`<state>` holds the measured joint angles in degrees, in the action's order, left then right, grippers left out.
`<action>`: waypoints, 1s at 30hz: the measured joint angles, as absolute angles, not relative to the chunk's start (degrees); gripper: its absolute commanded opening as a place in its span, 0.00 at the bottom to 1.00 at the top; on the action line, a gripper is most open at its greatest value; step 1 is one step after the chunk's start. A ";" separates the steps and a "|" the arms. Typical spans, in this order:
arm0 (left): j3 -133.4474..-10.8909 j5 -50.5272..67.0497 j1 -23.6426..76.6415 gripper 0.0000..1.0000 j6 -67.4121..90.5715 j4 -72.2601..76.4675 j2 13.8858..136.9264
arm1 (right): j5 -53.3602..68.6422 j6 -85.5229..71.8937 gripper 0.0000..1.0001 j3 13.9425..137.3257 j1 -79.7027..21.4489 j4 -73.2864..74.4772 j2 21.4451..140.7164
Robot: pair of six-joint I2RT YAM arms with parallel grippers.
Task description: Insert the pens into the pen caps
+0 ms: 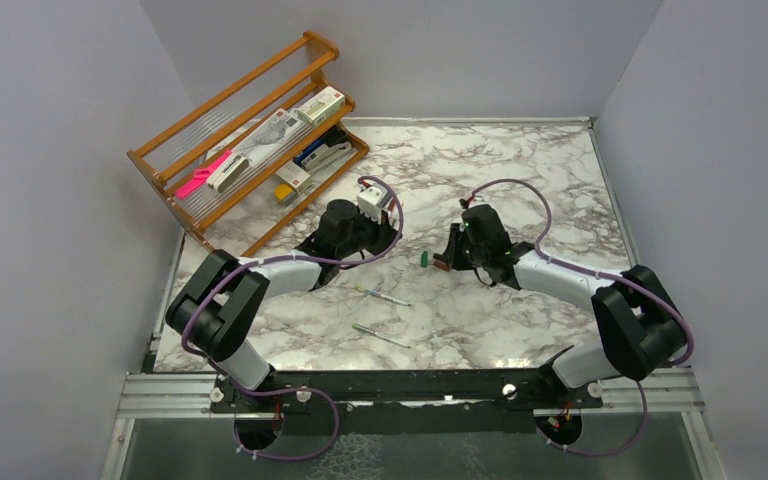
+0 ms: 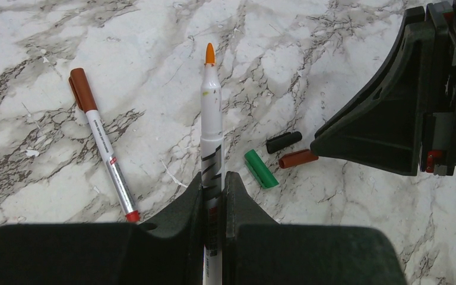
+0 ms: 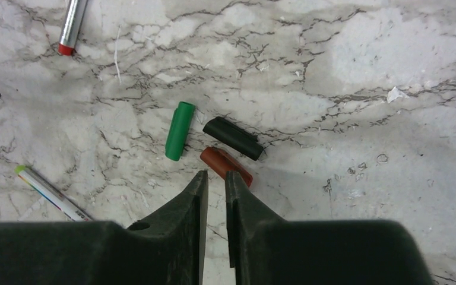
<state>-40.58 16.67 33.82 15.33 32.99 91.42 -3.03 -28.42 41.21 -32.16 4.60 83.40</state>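
left hand (image 2: 214, 178) pinching the orange-tipped pen (image 2: 211, 113) low on the barrel, nib end sticking out free, barrel just beside the green cap (image 3: 180, 130)

right hand (image 3: 215, 175): fingers nearly together, thin gap, nothing in it. Its tips sit right at the red-brown cap (image 3: 225, 166), which lies just beside the green cap. The black cap (image 3: 233, 138) is just beside that one, same side of the green cap

green-tipped pen (image 3: 50, 193) is loose on the counter (image 3: 362, 89) near the green cap, on the side away from the other two caps. The brown-ended pen (image 2: 104, 154) is further out on that side; can't tell if the brown end is a cap

handling, my read: pens are light, stiff, smooth plastic, so they'll twist in a pinch if pushed off-axis. Present grip low on the barrel looks fine. Caps are tiny, round and light, so they'll roll or skate on the marble if nudged. Take a cap across its body near the closed end, open mouth left clear, and squeeze gently so it doesn't squirt out
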 measured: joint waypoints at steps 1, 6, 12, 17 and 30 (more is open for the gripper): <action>-40.58 16.73 33.82 0.00 15.38 33.01 91.55 | -2.57 -28.80 0.12 40.80 -32.16 4.25 83.50; -40.56 17.12 33.82 0.00 15.62 32.99 92.05 | -1.93 -31.11 0.05 39.35 -32.16 3.84 85.36; -40.40 17.15 33.82 0.00 15.70 33.12 92.05 | -2.04 -31.94 0.03 39.24 -32.16 3.75 85.93; -40.36 17.17 33.82 0.00 15.73 33.32 92.05 | -2.96 -31.92 0.02 40.21 -32.16 3.81 87.57; -40.36 17.17 33.82 0.00 15.70 33.45 92.07 | -8.95 -30.89 0.02 44.77 -32.16 5.23 90.83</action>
